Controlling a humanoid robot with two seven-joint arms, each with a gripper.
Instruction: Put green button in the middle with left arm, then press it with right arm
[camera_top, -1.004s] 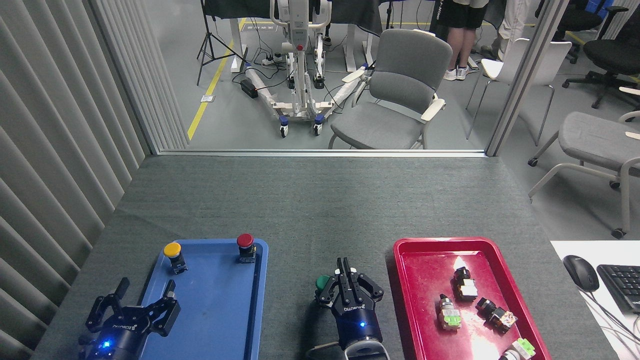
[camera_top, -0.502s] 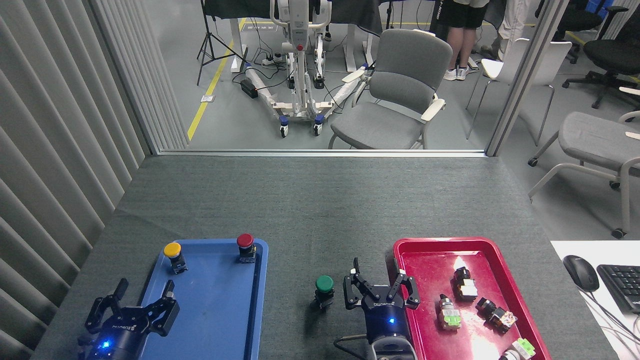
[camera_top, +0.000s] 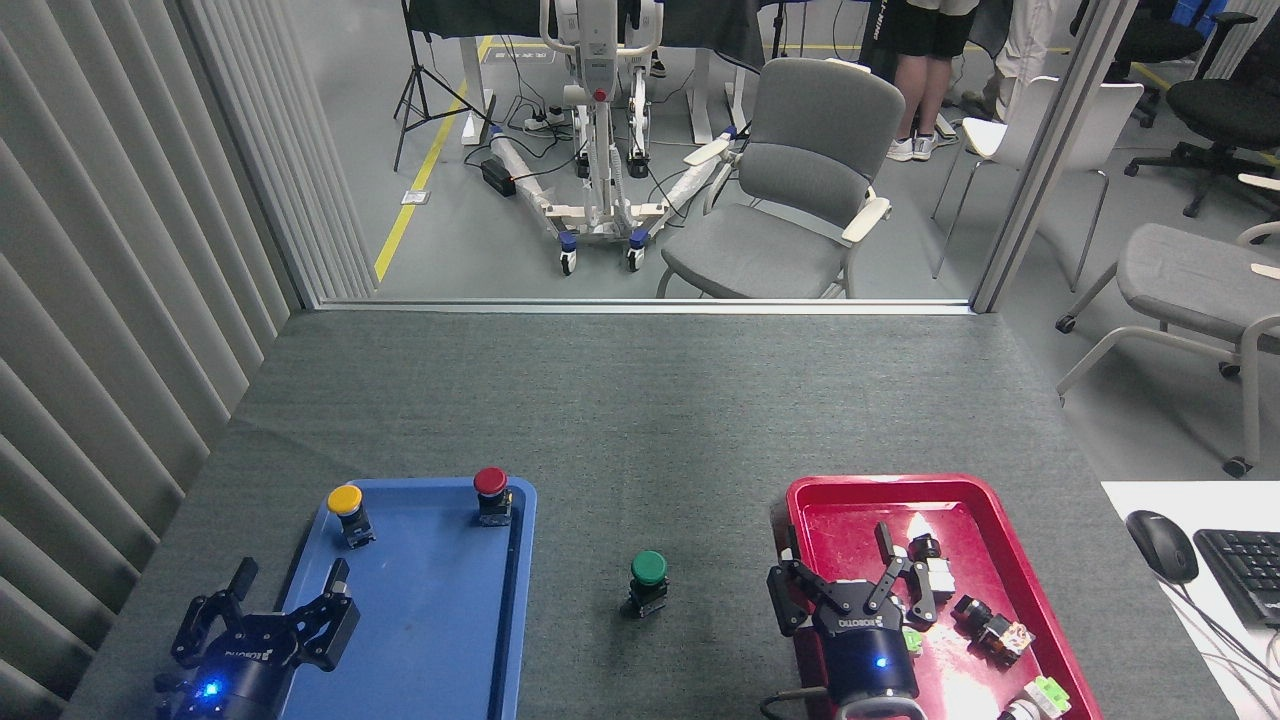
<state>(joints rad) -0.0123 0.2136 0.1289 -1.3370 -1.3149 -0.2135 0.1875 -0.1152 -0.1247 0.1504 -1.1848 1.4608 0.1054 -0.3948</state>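
Your green button (camera_top: 649, 568) stood upright on the bare tabletop (camera_top: 640, 420) between the blue tray (camera_top: 440, 640) and red tray (camera_top: 860, 500), while your right gripper (camera_top: 838, 562) and left gripper (camera_top: 290, 585) hung spread, empty.

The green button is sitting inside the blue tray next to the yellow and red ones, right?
Not quite. In the head view the green button stands on the bare table between the trays. Only the yellow button and red button are in the blue tray.

one head view, looking forward and down over the table (camera_top: 640, 400).
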